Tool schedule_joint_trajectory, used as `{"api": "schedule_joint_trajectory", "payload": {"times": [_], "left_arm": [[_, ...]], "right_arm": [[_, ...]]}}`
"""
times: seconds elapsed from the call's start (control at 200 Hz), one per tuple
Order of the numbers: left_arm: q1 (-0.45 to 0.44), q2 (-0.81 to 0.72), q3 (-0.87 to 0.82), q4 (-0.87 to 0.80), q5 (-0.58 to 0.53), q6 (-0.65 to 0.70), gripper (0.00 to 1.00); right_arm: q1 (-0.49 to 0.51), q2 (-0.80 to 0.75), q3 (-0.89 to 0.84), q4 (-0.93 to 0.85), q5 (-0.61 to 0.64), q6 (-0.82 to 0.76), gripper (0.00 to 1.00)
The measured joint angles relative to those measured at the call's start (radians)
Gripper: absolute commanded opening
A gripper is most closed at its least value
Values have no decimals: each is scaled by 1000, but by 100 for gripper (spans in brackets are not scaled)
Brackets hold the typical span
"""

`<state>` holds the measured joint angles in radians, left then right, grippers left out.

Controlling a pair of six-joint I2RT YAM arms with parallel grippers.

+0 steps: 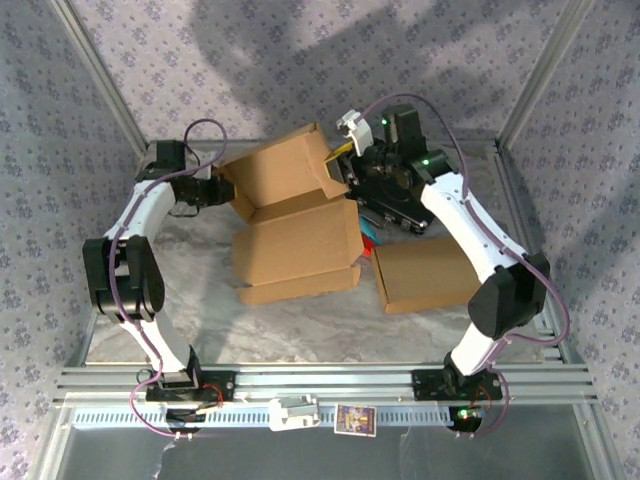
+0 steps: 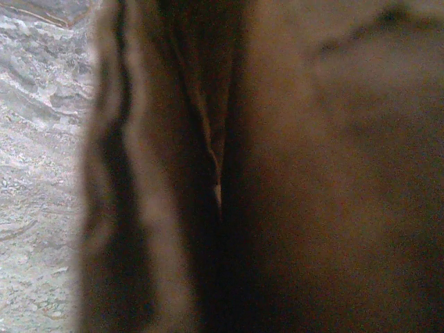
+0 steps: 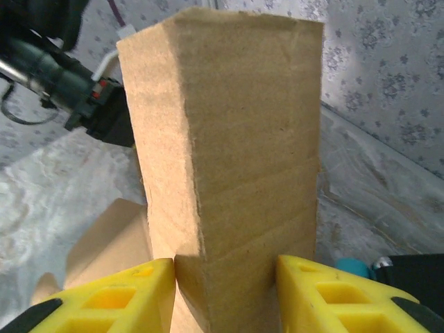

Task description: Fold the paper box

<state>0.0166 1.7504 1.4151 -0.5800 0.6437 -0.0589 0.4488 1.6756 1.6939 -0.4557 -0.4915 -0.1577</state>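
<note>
Well, the paper box [image 1: 280, 170] sat up off the table [image 1: 200, 330] toward 12 o'clock from its middle, tilted and half-formed, with an arm working each end. At the box's 9 o'clock the left gripper [image 1: 222, 190] was clenched right down, apparently pinching a thin cardboard wall; its wrist camera was so close that the brown board [image 2: 312, 173] came out as a blur, so exactly what it pinched was hard to read. At 3 o'clock the right gripper [image 1: 350, 178] had an upright panel of the box [image 3: 243, 139] between its jaws, the yellow fingers [image 3: 118, 298] on either side of it in the right wrist view but still part open, so that was not yet a firm grasp on the cardboard. Holding both ends looked like the point: one side anchored the body while the other could bend a panel along its crease. Finished boxes [image 1: 295, 245] lay stacked at 6 o'clock from the held one, and another flat one [image 1: 425, 272] at 4 o'clock, close by the right arm.
</note>
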Motion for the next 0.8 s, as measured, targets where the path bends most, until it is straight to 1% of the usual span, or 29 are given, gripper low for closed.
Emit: {"api": "schedule_joint_trajectory", "payload": {"times": [0.21,0.305,0.415,0.52,0.6,0.68,0.8], "left_arm": [[-6,-4,0,-15,-27,9,0],[-8,-13,0,-26,-38,13,0],[-22,-27,3,-41,-58,18,0],[-37,-38,11,-53,-79,18,0],[-45,-45,13,-59,-93,19,0],[-56,-48,15,-68,-109,22,0],[-75,-48,31,-93,-136,22,0]], "right_arm": [[72,17,13,-13,227,-43,39],[99,37,38,-18,332,-50,40],[126,62,69,-24,444,-50,45],[143,79,84,-28,536,-50,46],[149,92,94,-30,591,-50,43],[150,109,112,-37,631,-50,36],[149,131,139,-50,687,-37,20]]}}
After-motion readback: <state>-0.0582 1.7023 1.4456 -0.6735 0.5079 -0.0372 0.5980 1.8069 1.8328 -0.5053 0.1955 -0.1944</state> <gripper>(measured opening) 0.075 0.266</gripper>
